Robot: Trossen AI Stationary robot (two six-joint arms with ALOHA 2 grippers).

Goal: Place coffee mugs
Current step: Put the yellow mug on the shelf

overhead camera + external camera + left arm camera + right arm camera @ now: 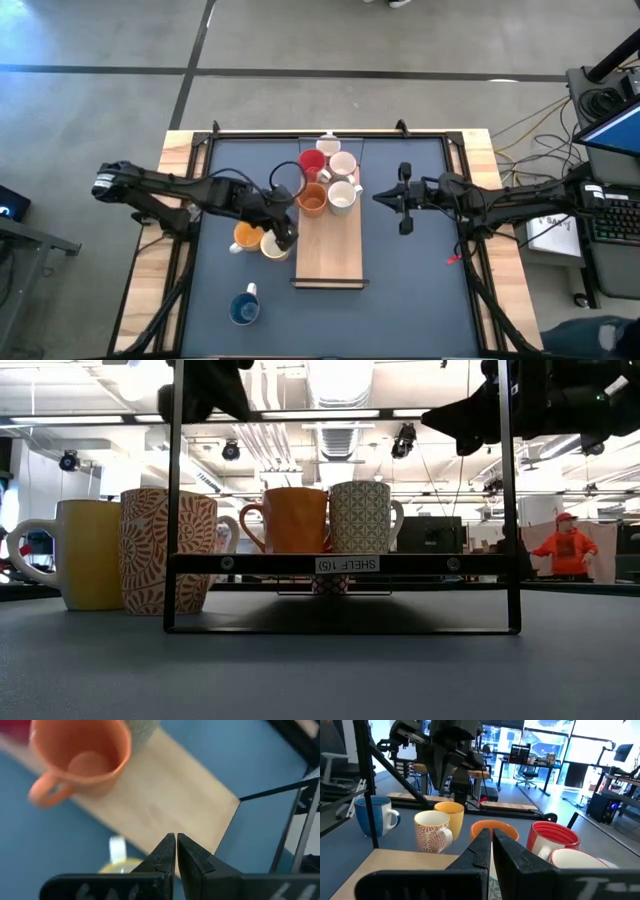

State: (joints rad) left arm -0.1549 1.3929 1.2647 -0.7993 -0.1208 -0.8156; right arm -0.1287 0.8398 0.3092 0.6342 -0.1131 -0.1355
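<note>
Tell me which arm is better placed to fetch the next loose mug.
Left. Its gripper hovers by the patterned mug and yellow mug off the board; the right gripper waits beyond it.

Glossy ceramic mugs (322,180) are sitting on a pale, smooth wooden board (328,250); around the board, the matt blue surface (410,280) is showing.

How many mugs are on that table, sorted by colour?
Red mug: 1
Orange mugs: 2 (one more amber, off the board)
Blue mug: 1
White or cream mugs: 4 (some patterned)
Total: 8
</note>
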